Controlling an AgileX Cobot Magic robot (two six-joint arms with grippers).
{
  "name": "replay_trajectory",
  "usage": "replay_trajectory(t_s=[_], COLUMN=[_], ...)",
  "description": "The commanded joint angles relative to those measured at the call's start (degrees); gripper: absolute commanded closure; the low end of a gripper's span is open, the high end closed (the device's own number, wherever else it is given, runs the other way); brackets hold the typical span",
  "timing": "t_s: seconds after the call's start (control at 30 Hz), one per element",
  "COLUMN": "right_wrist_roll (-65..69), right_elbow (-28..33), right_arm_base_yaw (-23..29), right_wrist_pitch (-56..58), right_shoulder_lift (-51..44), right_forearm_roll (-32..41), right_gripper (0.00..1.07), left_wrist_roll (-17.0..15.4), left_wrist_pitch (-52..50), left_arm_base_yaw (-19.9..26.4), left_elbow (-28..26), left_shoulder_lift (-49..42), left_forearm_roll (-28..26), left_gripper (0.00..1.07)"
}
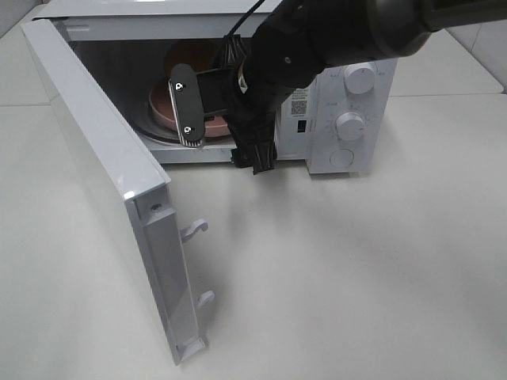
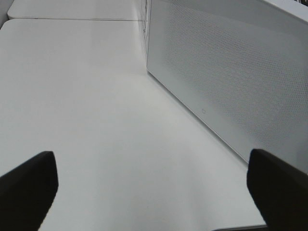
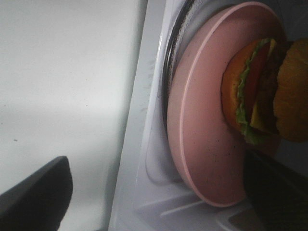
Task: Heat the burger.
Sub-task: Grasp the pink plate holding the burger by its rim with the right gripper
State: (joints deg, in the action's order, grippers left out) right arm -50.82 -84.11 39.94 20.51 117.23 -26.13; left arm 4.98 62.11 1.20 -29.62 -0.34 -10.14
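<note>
Both wide apart | left end effector (image 2: 153, 192) over desk (image 2: 86, 96) beside microwave (image 2: 231, 72) | right end effector (image 3: 154, 195) at microwave opening | burger (image 3: 255, 91) on pink plate (image 3: 197, 130) inside

Right arm (image 1: 333, 39) stretches forward and down, its jaws spread wide; left jaws spread wide too

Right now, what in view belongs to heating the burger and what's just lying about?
Job: burger, pink plate under it, microwave, its open door, right gripper at the opening.
Bystanders: table, left gripper, open and empty.
</note>
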Motion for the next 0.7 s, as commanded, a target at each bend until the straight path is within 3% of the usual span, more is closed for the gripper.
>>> replay_trajectory(t_s=[0.03,0.7], right_wrist_roll=[0.34,0.29], right_elbow=[-3.44,-14.9], right_arm_base_yaw=[0.11,-3.38], right_wrist_pitch=[-1.15,-2.12], right_shoulder_lift=[3.55,15.36], right_forearm_roll=[-0.11,3.9], right_gripper=[0.18,0.23], left_wrist_roll=[-0.17,-0.17], left_wrist_pitch=[-0.8,-0.8], left_arm_base_yaw=[0.11,0.11], left_elbow=[0.06,0.06], left_shoulder_lift=[-0.23,-0.23], left_forearm_roll=[-0.4,-0.4], left_gripper=[0.06,0.06])
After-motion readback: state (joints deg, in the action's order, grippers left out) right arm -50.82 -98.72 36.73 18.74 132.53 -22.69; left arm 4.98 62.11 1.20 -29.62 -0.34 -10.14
